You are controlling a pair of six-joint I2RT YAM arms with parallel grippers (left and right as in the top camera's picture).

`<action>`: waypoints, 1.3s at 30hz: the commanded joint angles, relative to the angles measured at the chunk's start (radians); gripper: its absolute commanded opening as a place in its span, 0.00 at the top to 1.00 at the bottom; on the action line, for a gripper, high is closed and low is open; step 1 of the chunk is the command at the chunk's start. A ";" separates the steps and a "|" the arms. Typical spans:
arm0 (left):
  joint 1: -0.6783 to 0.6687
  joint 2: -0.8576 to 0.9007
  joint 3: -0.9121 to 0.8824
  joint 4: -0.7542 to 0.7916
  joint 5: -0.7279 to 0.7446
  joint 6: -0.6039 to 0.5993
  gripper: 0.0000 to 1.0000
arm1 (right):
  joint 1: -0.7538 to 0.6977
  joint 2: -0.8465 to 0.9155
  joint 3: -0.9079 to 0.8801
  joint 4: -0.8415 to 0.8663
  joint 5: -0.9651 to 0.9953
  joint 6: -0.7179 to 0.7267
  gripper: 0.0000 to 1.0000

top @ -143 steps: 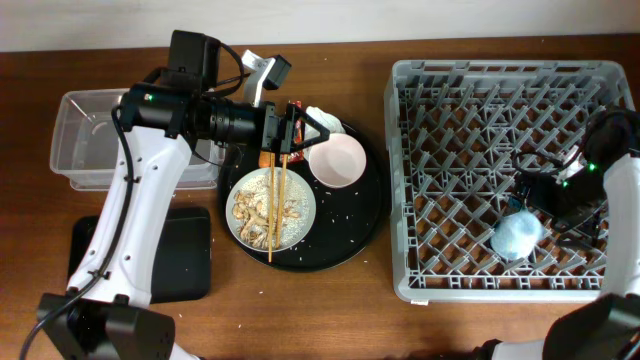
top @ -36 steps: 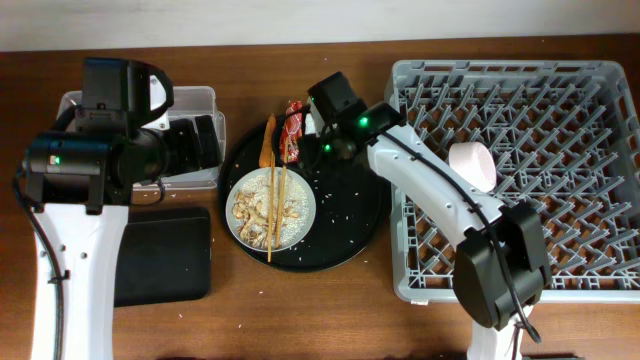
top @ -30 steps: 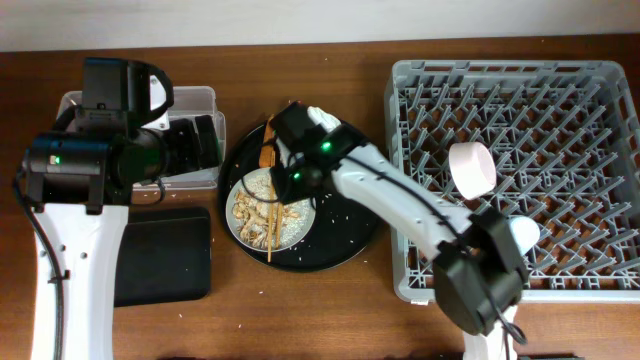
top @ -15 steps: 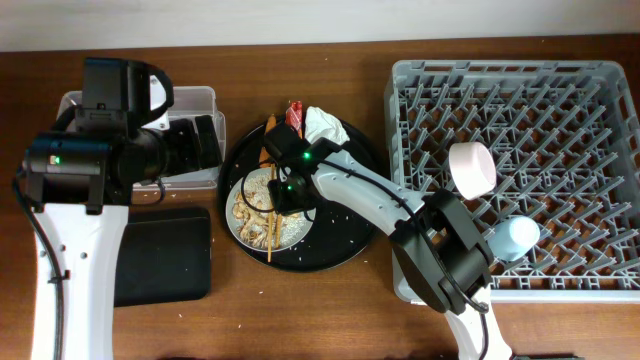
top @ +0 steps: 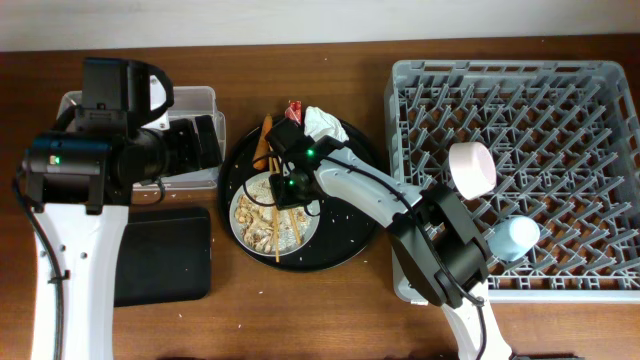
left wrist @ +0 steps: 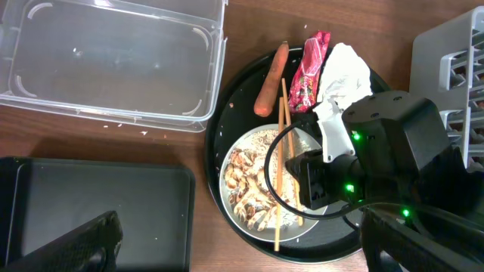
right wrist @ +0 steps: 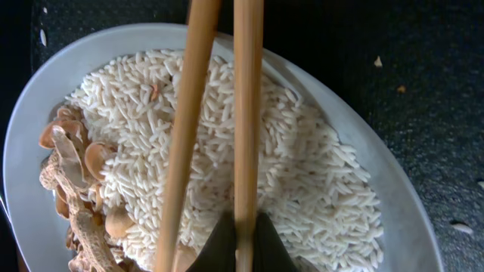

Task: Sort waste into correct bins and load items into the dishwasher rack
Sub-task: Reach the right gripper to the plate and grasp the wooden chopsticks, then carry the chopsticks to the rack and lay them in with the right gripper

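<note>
In the right wrist view my right gripper [right wrist: 243,240] is shut on one wooden chopstick [right wrist: 246,113]; the second chopstick [right wrist: 185,128] lies free just left of it. Both cross the whitish-grey plate [right wrist: 393,219] of rice and beige food scraps [right wrist: 76,174]. From overhead, the plate [top: 250,232] rests on the round black tray [top: 350,235] with the right gripper [top: 286,193] over it. The carrot stick [top: 263,143], red wrapper [top: 296,108] and napkin [top: 322,122] lie at the tray's far edge. My left gripper [top: 200,145] is open over the clear tub [top: 90,110], holding nothing.
The grey dishwasher rack [top: 560,80] fills the right side, with the white bowl [top: 472,168] and light-blue cup [top: 512,238] in it. The shallow black tray [top: 165,260] lies front left. In the left wrist view the tub [left wrist: 113,57] and black tray [left wrist: 98,211] sit left of the plate.
The right gripper came down onto the plate and closed on one chopstick. The chopsticks' near ends shifted slightly right. The left arm has moved back from the plate to over the clear tub.
</note>
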 commanded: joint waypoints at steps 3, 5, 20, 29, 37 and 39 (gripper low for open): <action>0.002 0.005 0.011 0.002 0.007 -0.013 0.01 | -0.031 -0.147 0.005 -0.031 0.000 -0.013 0.96; 0.002 0.005 0.011 0.002 0.007 -0.013 0.01 | -0.048 -0.205 0.004 -0.050 0.011 -0.013 0.96; 0.002 0.005 0.011 0.002 0.007 -0.013 0.01 | -0.492 -0.301 -0.010 -0.385 0.254 -0.256 0.78; 0.002 0.005 0.011 0.002 0.007 -0.013 0.01 | -0.137 -0.294 -0.021 -0.310 0.033 -0.111 0.56; 0.002 0.005 0.011 0.002 0.007 -0.013 0.01 | 0.051 -0.092 -0.028 -0.171 0.191 0.120 0.70; 0.002 0.005 0.011 0.002 0.007 -0.013 0.01 | 0.052 -0.069 -0.028 -0.165 0.182 0.119 0.82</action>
